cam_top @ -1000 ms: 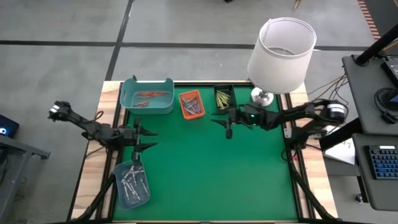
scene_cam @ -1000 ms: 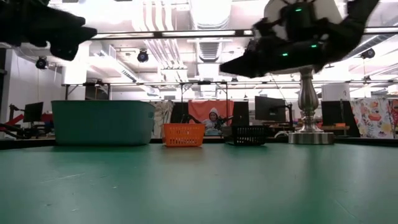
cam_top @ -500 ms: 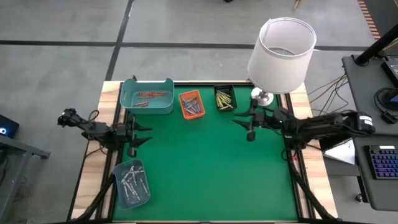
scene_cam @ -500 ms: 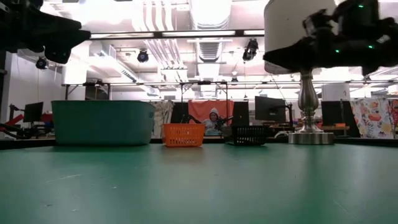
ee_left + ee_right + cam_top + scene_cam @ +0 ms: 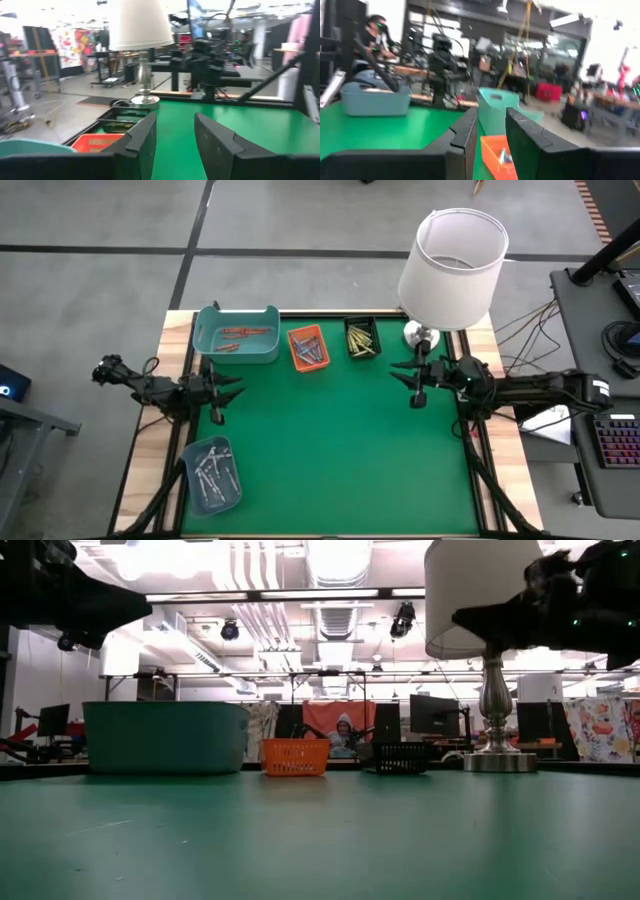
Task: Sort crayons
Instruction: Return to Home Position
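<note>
Left gripper [image 5: 218, 392] at 9 o'clock on the mat [image 5: 330, 450], right gripper [image 5: 417, 382] at 3 o'clock. Both are parted with nothing between the fingers; the left wrist view shows bare green in the gap, the right one the orange and teal trays beyond.

Crayons [image 5: 237, 333]: all that show lie in trays. Red-orange in the teal tray [image 5: 210, 315] at 11 o'clock, blue and grey in the orange tray [image 5: 297, 332] at 12, yellow-green in the black tray [image 5: 349, 322] just past 12, silvery ones in the grey tray [image 5: 190, 452] at 8. No loose crayon can be made out on the mat.

Judged step: arms pulling back to rest.

Risks:
- The right gripper sits just beside the lamp [image 5: 452, 255]; a swing toward 1 o'clock could knock its base and tip it.
- The left arm hangs between the teal and grey trays; a low retreat could clip the grey tray and spill it.
</note>
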Tool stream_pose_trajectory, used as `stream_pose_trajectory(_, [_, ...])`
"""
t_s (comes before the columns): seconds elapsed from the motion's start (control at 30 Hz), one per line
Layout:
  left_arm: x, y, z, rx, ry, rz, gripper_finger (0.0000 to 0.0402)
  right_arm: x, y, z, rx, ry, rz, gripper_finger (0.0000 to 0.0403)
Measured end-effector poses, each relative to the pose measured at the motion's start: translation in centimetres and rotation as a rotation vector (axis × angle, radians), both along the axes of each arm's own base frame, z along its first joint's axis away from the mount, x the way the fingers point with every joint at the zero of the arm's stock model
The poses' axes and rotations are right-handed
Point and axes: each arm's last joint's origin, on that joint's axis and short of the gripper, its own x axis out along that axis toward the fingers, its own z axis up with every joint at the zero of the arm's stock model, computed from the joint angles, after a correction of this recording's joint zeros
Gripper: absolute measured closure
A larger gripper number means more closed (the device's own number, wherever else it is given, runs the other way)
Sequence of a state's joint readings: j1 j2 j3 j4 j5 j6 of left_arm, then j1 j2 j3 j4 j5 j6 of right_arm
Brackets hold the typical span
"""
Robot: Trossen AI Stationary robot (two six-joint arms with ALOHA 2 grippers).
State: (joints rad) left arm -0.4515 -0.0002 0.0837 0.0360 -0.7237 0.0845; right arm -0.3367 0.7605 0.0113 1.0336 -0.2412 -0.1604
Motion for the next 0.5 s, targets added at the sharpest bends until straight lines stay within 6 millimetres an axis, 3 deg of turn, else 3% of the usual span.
stream_pose_trajectory(0.23, [0.0, 0.0, -0.1, -0.037, -0.004, 0.016, 0.0287, -1.1, 0.8, 1.6, -0.123, -0.117, 0.118, 0.0313])
stream_pose_trajectory(0.4, [0.0, 0.1, -0.1, -0.065, -0.010, 0.032, 0.0288, -2.9, 2.0, 3.1, -0.212, -0.216, 0.308, 0.0320])
stream_pose_trajectory(0.5, [0.1, 0.1, -0.3, -0.062, 0.011, 0.032, 0.0288, -3.8, 2.3, 3.7, -0.250, -0.272, 0.313, 0.0328])
